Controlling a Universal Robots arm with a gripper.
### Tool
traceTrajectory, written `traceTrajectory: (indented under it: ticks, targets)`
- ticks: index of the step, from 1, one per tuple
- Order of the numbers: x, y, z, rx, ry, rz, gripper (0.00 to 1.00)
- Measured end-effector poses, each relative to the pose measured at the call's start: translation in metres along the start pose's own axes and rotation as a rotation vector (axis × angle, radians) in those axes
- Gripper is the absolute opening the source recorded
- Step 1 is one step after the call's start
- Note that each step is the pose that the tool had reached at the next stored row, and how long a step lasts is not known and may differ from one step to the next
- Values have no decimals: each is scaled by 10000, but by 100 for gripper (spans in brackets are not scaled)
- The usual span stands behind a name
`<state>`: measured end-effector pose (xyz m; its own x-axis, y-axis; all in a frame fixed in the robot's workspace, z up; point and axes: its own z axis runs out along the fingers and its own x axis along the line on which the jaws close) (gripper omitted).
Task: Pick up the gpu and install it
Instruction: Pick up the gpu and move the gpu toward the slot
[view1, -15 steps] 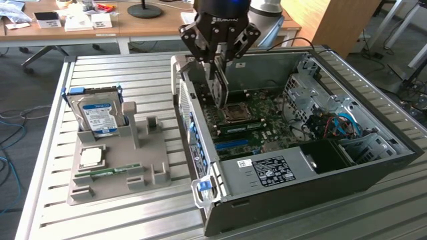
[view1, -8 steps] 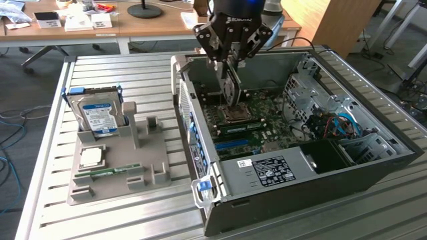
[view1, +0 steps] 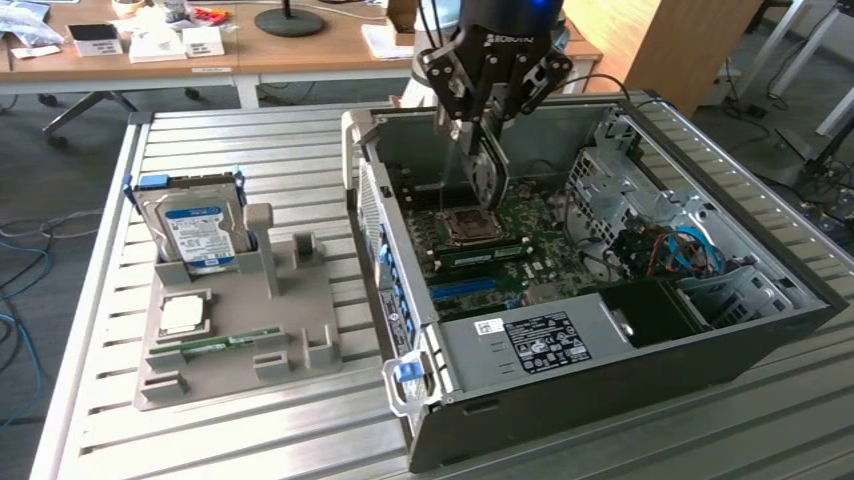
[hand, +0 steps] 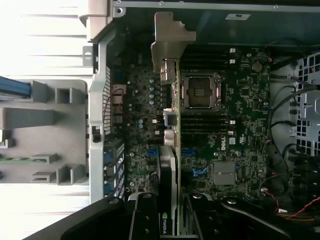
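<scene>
Gripper (view1: 483, 135) clamps the gpu (view1: 489, 178) by its upper edge above the motherboard (view1: 541, 225). I judge it light, stiff, fragile; edges only.

Gpu (view1: 486, 172) over motherboard (view1: 534, 225) inside case (view1: 601, 400) — hard drive (view1: 198, 232) in holder (view1: 240, 310) beside case.

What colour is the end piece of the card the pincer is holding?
The gpu has a silvery-grey metal bracket, seen best in the wrist view.

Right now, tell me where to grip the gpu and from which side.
Probably its upper edge, from above, as the gripper has it: the gpu hangs on edge, flat faces clamped, lower edge and metal bracket free over the motherboard.
</scene>
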<state>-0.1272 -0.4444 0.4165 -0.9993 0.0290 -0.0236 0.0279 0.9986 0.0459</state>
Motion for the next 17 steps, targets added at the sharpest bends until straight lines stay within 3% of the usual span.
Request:
traceTrajectory:
  ticks: [11,17]
  targets:
    - [-242,8,6,0,0,-1,27]
    - [-275,8,7,-1,-1,0,27]
